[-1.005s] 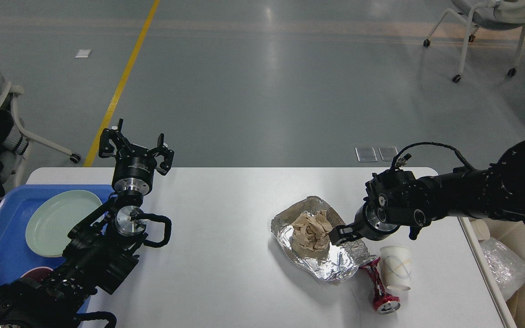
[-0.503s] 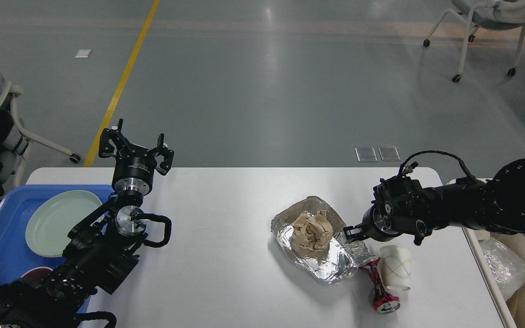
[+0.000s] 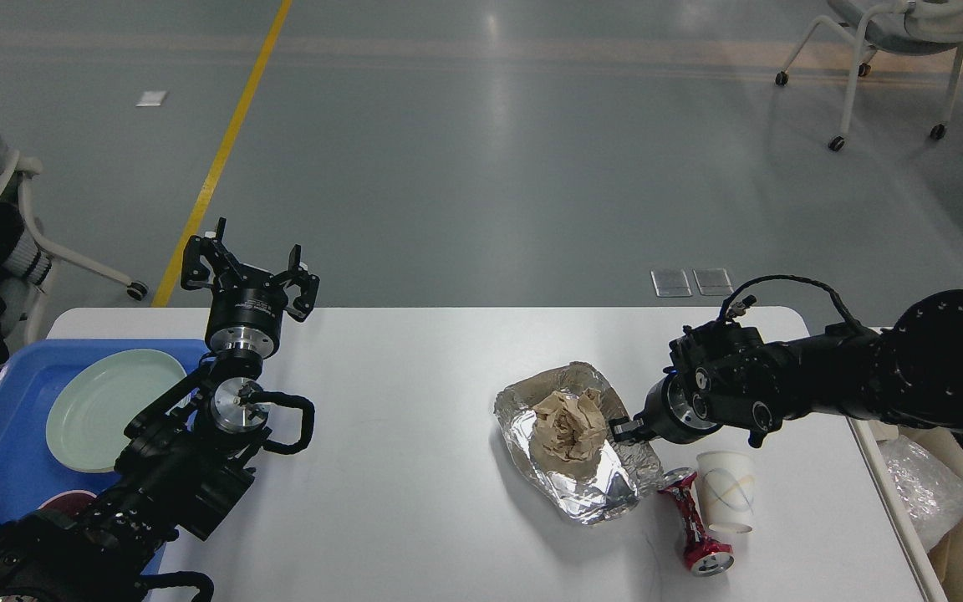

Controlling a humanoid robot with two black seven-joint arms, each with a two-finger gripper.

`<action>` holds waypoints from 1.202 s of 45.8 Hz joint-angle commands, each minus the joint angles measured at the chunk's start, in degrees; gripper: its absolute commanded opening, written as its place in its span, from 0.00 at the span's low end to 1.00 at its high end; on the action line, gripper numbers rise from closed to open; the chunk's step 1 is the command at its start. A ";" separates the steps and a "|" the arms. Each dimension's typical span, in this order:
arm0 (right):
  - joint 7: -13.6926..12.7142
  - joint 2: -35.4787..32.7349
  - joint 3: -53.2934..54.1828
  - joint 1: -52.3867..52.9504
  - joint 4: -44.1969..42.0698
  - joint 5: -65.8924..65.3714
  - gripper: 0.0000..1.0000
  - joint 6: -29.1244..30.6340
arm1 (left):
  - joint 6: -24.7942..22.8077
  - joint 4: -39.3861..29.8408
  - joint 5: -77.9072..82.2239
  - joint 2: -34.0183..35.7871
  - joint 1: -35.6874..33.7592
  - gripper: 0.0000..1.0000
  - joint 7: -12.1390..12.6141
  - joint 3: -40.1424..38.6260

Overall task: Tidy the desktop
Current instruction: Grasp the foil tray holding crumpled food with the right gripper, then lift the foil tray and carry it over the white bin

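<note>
The right gripper (image 3: 622, 429) touches the rim of the foil tray (image 3: 569, 456) holding crumpled brown paper (image 3: 568, 425), probably to pinch it; whether it grips, I cannot tell. The left gripper (image 3: 249, 272) hangs open, empty, over the desktop (image 3: 406, 468) far edge.

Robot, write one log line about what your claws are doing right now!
task: tidy desktop | left claw: open, raised, empty | right claw: at foil tray edge beside crumpled paper, grip unclear | crushed can, paper cup: untouched
</note>
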 commanded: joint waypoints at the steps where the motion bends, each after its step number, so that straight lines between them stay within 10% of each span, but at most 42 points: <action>1: 0.04 0.36 -0.25 0.22 0.00 0.06 0.00 0.27 | 0.00 -0.07 0.00 0.00 -0.02 1.00 0.00 0.00; 17: 0.04 0.19 0.10 2.59 0.09 0.68 0.00 3.60 | 0.00 -0.07 0.00 0.00 -0.02 1.00 0.00 0.00; 55: 1.27 -19.67 1.77 39.49 21.36 18.17 0.00 34.80 | 0.00 0.02 0.00 0.00 0.07 1.00 0.00 0.00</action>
